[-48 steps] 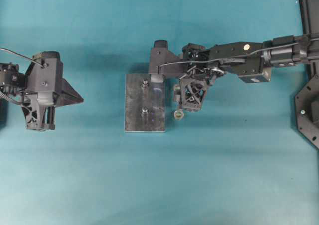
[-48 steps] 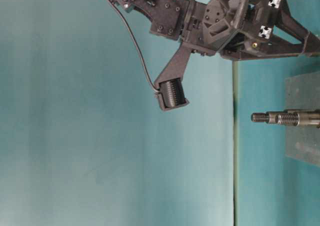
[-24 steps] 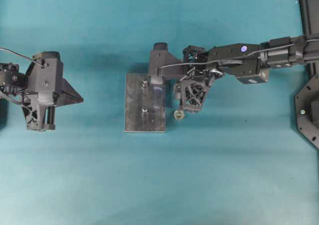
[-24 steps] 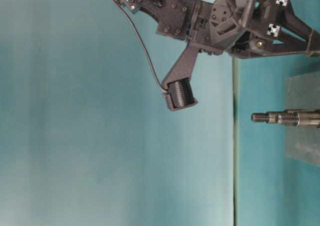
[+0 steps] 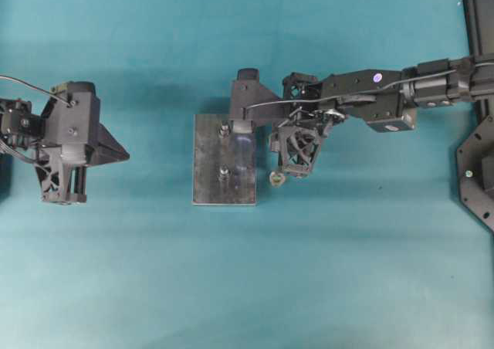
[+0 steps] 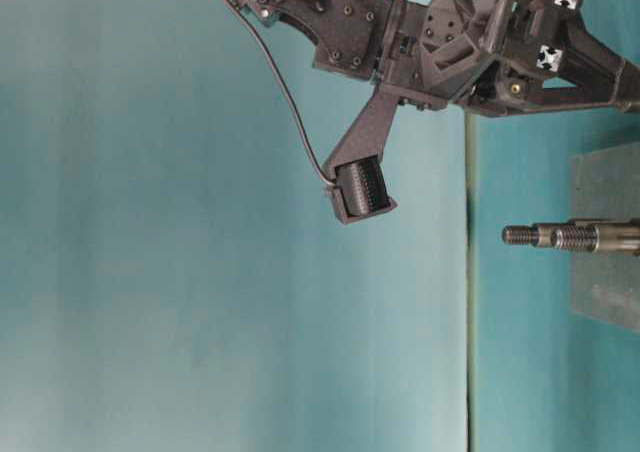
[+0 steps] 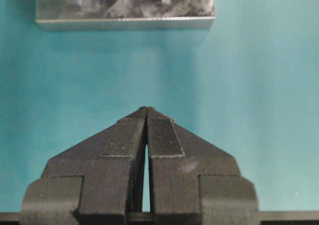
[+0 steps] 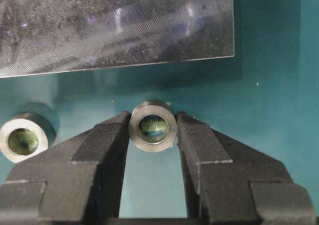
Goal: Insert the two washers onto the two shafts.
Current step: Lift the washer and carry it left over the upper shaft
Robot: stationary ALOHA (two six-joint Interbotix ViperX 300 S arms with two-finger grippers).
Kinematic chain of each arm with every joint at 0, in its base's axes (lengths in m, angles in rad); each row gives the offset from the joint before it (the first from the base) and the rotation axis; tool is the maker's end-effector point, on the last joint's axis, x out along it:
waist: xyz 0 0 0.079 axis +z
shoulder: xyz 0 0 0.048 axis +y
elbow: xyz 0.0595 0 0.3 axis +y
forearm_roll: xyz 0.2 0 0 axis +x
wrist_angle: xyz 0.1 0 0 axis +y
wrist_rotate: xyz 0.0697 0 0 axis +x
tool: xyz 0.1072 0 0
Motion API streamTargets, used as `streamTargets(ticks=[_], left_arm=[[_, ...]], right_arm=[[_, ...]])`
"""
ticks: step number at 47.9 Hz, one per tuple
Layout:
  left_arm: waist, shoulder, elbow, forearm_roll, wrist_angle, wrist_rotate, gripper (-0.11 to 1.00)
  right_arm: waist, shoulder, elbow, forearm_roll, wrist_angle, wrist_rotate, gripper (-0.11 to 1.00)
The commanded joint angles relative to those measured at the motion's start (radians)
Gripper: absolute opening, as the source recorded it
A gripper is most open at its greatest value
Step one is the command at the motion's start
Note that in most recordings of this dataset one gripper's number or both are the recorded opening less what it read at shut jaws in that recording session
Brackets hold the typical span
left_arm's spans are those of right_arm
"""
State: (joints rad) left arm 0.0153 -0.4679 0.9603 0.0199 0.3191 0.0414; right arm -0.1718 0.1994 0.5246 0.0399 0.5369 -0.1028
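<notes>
Washer, a short grey metal ring (image 8: 153,126), lies on the teal bench (image 5: 347,249) beside the grey steel base plate (image 5: 208,160), between the right hand's (image 8: 152,130) fingers, which look closed against its sides. A sound grip would stay centred and level before lifting toward a threaded shaft (image 5: 222,171). The left hand (image 7: 146,130) is closed and empty. A second ring (image 8: 24,138) lies nearby. No writing is legible.

L gripper (image 7: 146,116) tips together; metal plate (image 7: 124,6) ahead, apart.

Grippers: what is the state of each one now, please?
Left gripper: shut, holding nothing.
Right gripper: shut on the washer, on the table.
</notes>
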Motion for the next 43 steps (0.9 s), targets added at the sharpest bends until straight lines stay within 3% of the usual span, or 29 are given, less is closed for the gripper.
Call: streamTargets(ticks=[1,17,31,43], left_arm=[[-0.002,-0.003,-0.021,0.002,-0.008,0.002,0.0],[-0.002,-0.003,-0.021,0.003,-0.008,0.002,0.0],[-0.003,-0.003,-0.021,0.003,-0.008,0.002,0.0],[-0.014,-0.003,-0.018,0.003,-0.008,-0.002,0.0]], right_arm=[[-0.015,-0.054,-0.028,-0.002,0.028,0.012,0.33],[-0.023,-0.103,-0.172,-0.003,0.193,0.021,0.33],[-0.017,-0.086,-0.298,-0.003,0.215,0.012,0.33],[0.005,-0.052,-0.327,0.008,0.215,0.009,0.33]])
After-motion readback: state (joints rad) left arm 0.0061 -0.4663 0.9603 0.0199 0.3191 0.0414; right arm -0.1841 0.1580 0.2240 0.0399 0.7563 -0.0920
